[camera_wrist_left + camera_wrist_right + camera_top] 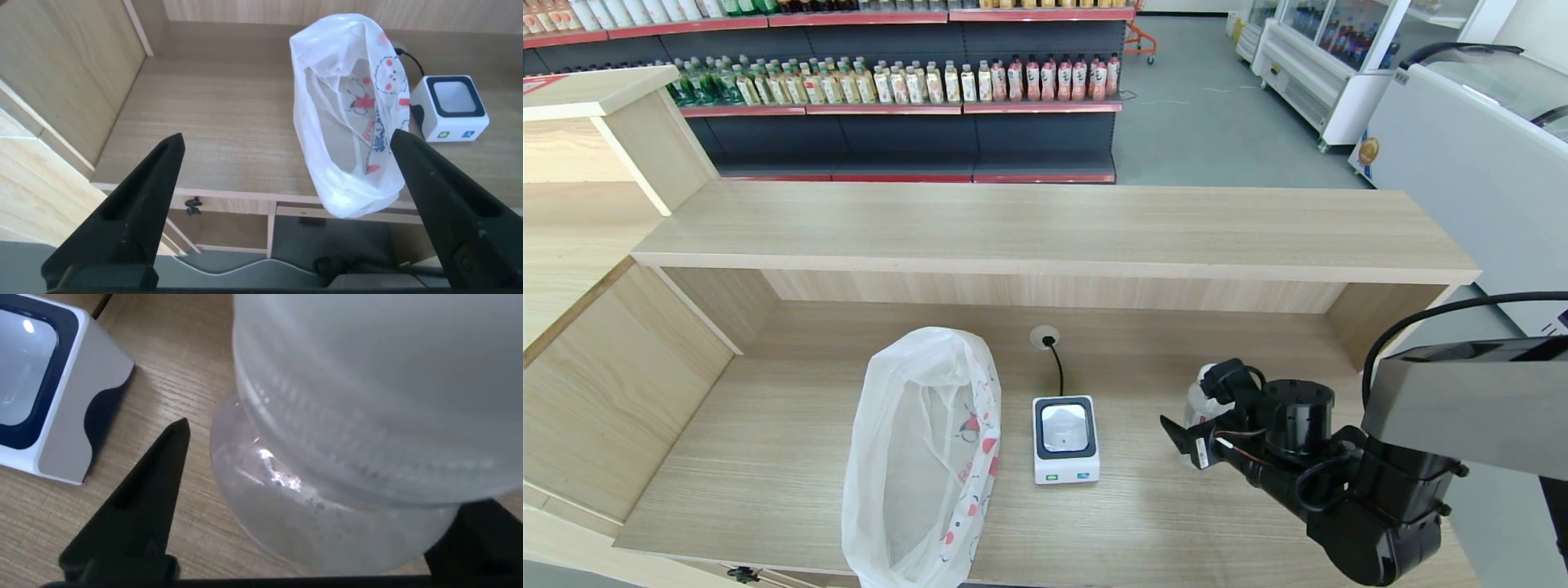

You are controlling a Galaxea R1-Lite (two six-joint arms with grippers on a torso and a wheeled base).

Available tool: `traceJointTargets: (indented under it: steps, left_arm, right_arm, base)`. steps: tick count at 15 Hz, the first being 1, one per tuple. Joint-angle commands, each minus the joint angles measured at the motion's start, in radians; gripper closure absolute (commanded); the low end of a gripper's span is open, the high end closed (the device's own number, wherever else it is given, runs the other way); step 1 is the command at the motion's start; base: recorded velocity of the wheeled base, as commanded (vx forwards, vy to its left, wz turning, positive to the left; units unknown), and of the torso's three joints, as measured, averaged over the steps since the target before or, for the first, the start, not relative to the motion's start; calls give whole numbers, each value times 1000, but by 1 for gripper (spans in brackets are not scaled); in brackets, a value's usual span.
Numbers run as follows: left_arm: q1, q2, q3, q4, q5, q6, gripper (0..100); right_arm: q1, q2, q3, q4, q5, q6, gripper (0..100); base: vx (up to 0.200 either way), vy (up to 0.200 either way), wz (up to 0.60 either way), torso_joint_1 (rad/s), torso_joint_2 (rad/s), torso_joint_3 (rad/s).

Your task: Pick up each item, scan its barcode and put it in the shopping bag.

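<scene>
Our right gripper [327,482] is open around the clear bottle [359,416], nothing clamped yet. Slick plastic could tip if we close off-centre.

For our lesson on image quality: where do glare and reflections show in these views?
Head view: the scanner window mirrors light as a pale patch. Right wrist view: a bright glint on the clear bottle. Left wrist view: light shines through the shopping bag.

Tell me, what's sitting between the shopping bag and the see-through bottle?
The barcode scanner sits on the counter between the shopping bag and the bottle; the head view shows it.
</scene>
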Motion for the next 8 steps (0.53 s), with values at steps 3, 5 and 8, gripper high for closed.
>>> traceJointTargets:
  steps: [3,5,8]
  left_arm:
    - [0,0,0,0,-1,0,0]
    - [0,0,0,0,0,0,0]
    - [0,0,0,0,0,0,0]
  right_arm:
    - [-3,-8,4,1,0,-1,100]
    - [-3,-4,7,1,0,-1,100]
    - [-3,-8,16,1,0,7,100]
  base:
    - [0,0,0,0,0,0]
    - [0,0,0,0,0,0]
    - [0,0,0,0,0,0]
